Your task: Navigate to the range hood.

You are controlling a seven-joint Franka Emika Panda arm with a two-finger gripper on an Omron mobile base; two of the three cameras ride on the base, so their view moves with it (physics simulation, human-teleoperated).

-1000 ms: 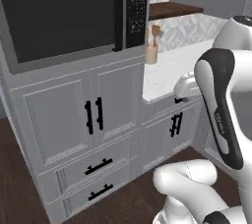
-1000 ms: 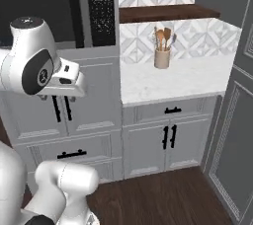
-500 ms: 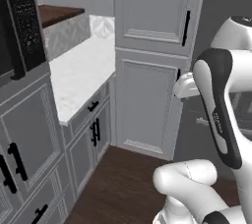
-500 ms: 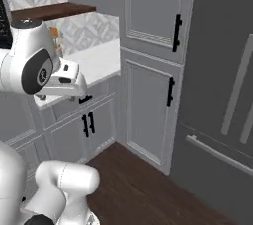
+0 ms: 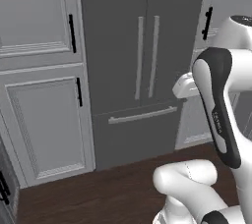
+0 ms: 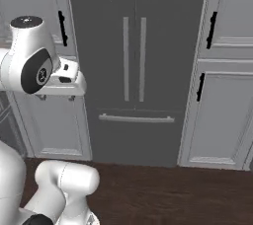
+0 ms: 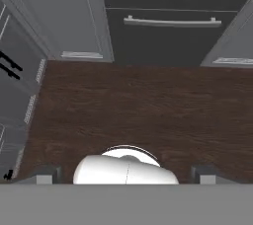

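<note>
Risk comes mostly from where the base is facing: the range hood is nowhere ahead of the claw, so my judgement is that the drive is far from done and a stop here would leave the robot at the wrong appliance.

Going left to right in front of the claw: a tall grey cabinet (image 5: 42, 70) with short black handles stands to its left, the dark double-door refrigerator (image 5: 142, 51) is straight ahead with two vertical bars and a horizontal drawer handle (image 7: 172, 21) below, and another tall cabinet (image 6: 222, 71) closes the right side. Dark wood floor (image 7: 138, 105) lies directly beneath the claw, between the base and the refrigerator.

If the base turns or drives with the arm held out like this, the forearm could, I judge, swing into the refrigerator doors or a cabinet handle, since the fronts look near. Drifting forward would cause the same contact.

The arm is folded, elbow high, its upper link rising beside the base and the wrist (image 6: 66, 78) bent so the hand looks steeply down at the floor. The claw (image 7: 126, 172) is empty, its two fingertips (image 7: 47, 173) spread wide apart at the edges of the hand view.
</note>
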